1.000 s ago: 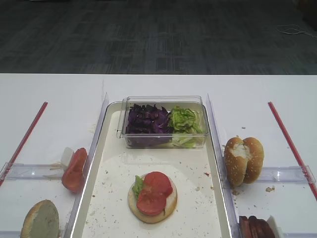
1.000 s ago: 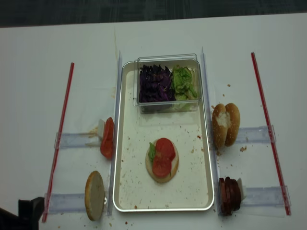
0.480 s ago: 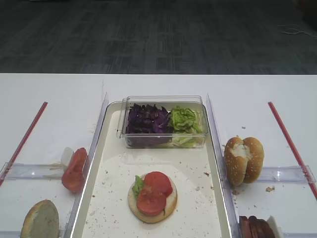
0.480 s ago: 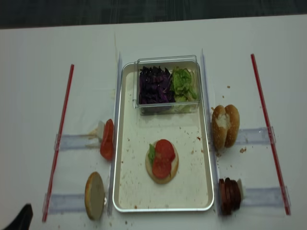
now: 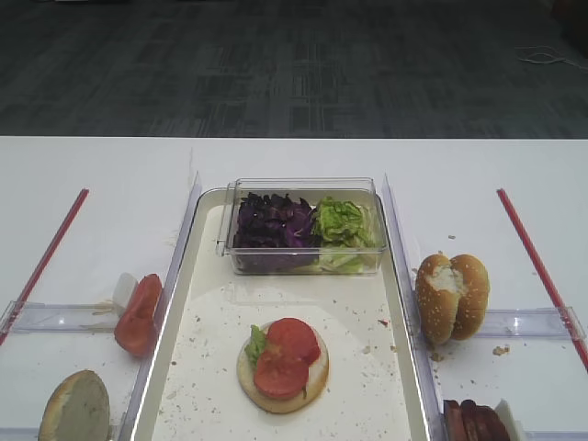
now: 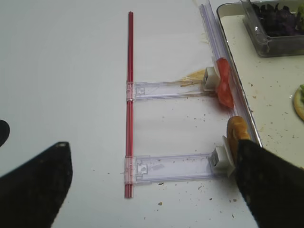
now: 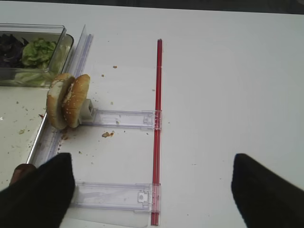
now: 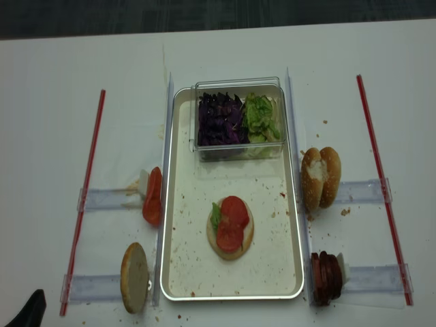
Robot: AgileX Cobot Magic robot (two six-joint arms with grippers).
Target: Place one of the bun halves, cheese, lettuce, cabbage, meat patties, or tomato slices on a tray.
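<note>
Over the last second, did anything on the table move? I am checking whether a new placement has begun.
Only the left arm: its dark tip at the lower left corner of the overhead view pulled back towards the edge. Nothing was grasped or released. The tray, the stacked bun, the clear box and the side ingredients stayed put.

A white table [image 8: 48, 136] fills most of the view, and behind it lies a dark grey carpet floor [image 5: 294, 64]. A small clear plastic box [image 8: 239, 150] stands at the far end, in two halves of content. Two thin red strips [image 8: 83, 204] [image 8: 381, 184] lie on the table, one on each side. Clear plastic rails [image 8: 105, 199] [image 8: 361, 192] go across from the strips toward the middle, and long clear guides [image 5: 393, 230] run along both sides. Small crumbs [image 8: 345, 212] are scattered on the table.
</note>
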